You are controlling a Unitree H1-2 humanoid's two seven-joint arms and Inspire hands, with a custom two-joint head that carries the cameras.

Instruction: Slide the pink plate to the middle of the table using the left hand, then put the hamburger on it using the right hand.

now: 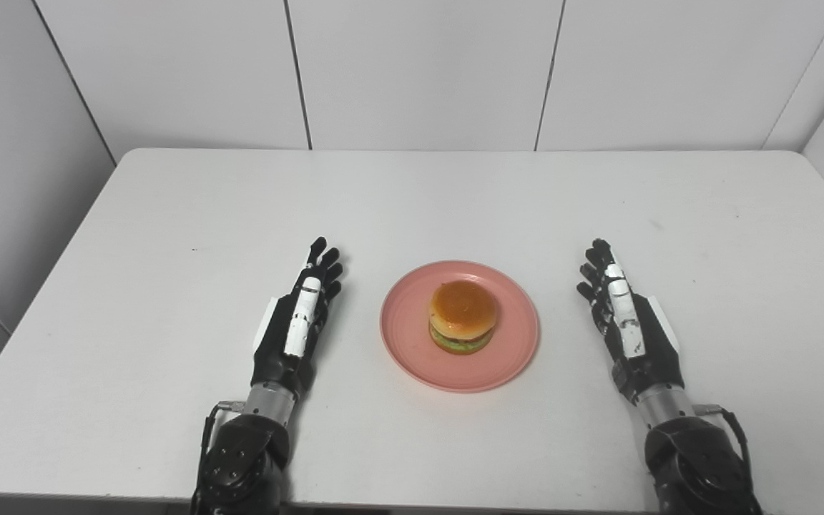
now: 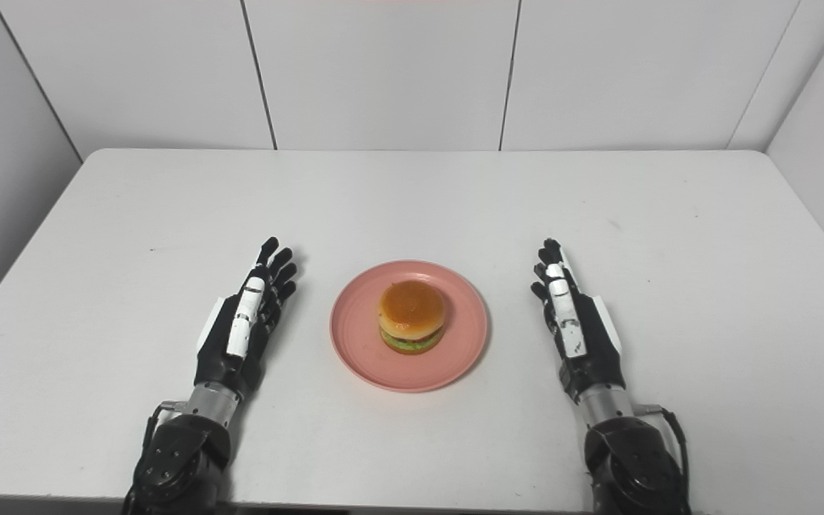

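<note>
A pink plate (image 1: 405, 336) lies on the white table (image 1: 169, 236), near the middle and toward the front. A hamburger (image 1: 462, 315) with a glossy brown bun and green lettuce sits upright on the plate. My left hand (image 1: 301, 318) rests to the left of the plate, open, fingers stretched forward, holding nothing. To the right of the plate, my right hand (image 1: 623, 315) is likewise open with its fingers extended and nothing in it. Both hands stand apart from the plate.
White panelled walls (image 1: 419, 71) close the table off at the back and on both sides. The table's front edge runs just below my wrists.
</note>
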